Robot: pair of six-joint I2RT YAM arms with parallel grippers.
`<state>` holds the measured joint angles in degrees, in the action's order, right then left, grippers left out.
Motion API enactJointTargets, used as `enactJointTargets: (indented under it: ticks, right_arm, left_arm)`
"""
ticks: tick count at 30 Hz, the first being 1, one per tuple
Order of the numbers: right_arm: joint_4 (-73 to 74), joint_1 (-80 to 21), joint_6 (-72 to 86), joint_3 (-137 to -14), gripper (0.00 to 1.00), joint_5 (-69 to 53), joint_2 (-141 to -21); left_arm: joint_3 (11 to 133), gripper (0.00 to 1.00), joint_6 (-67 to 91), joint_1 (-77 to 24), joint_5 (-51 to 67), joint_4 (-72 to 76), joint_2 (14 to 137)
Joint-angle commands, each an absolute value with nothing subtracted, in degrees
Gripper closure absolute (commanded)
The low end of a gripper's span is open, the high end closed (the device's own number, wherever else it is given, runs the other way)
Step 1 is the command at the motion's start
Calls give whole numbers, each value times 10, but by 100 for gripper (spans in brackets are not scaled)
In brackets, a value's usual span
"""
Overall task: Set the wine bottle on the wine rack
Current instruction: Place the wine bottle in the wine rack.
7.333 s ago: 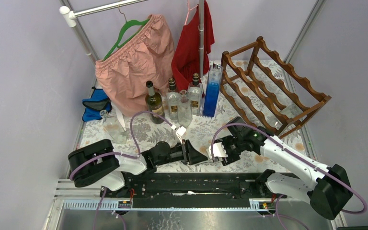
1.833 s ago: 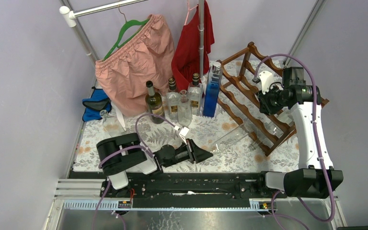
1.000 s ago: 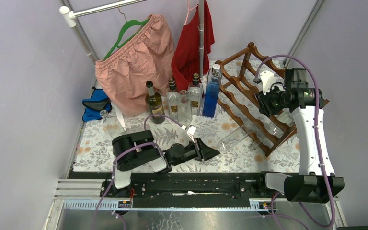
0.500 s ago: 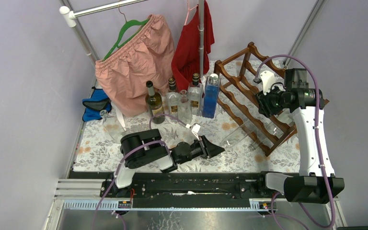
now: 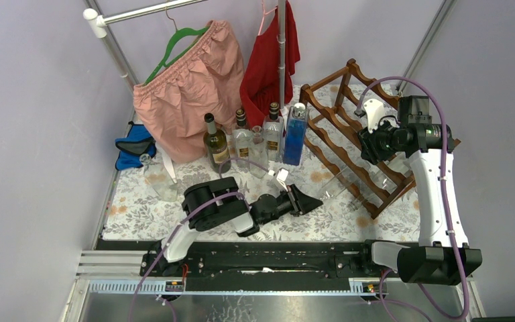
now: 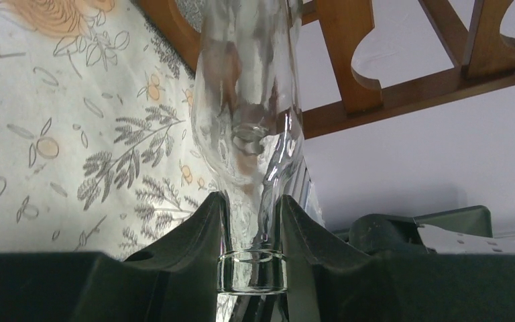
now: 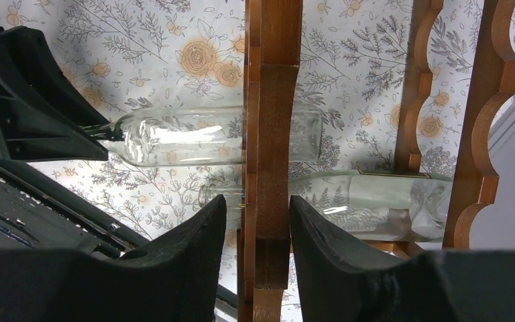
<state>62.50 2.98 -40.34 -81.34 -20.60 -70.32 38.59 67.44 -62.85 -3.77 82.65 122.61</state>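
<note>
**Feeding the bottle in, neck first in hand**

My left hand point(image 5: 303, 200) was closed tight on the neck of the wine bottle point(image 5: 335, 186). It was a clear bottle, lying low over the counter point(image 5: 141, 201).

Its base end had already passed under the front rail of the wine rack point(image 6: 402, 97). The neck end was not yet in.

I judged the push should run straight along the bottle's own line. The neck should stay level so the body would settle into a scallop rather than ride up on the wood.

Letting go could wait until both rails carried it.

Room was tight. The blue bottle point(image 5: 296, 131) stood just behind, near the rack's corner, so swinging the neck that way risked a knock. The counter's near edge lay close under my forearm.

Further right, a second bottle point(image 7: 369, 201) lay in the rack just beside mine.

My right hand point(image 7: 256, 221) had its fingers drawn in on either side of a rack upright, bracing the frame, I judged. The wall stood close behind.
</note>
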Motion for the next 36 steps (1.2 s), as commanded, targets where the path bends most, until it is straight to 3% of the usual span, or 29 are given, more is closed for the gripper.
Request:
enactJointTargets:
  ticks: [1,36]
  right_arm:
    - [629,26,-410,-829,53,-219,-696]
    - [634,26,-405,-842,52,-224,-702]
  left_arm:
    - [431,100,678,-615,-17,916,1242]
    - [652,100,703,-584,9,806,1365]
